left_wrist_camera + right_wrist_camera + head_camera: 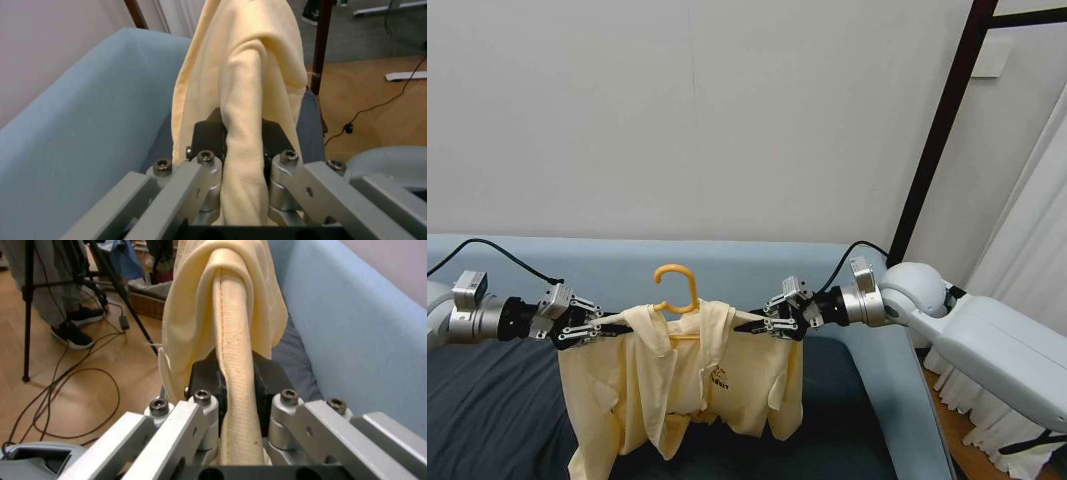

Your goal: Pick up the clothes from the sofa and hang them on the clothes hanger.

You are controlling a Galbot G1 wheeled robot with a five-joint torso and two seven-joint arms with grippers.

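So, the left end effector [599,327] at 9 o'clock and right end effector [762,324] at 3 o'clock are each clamped on a shoulder of the hoodie [677,390], draped on the hanger [677,285] above the sofa [727,262]. I'd lift level, with even tension, hook upright.

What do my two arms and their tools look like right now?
Left tool and right tool match: silver bolted metal linkages, black-tipped, on silver-and-black cylindrical wrists. A black cable loops to each wrist. The right arm wears a smooth white shell.
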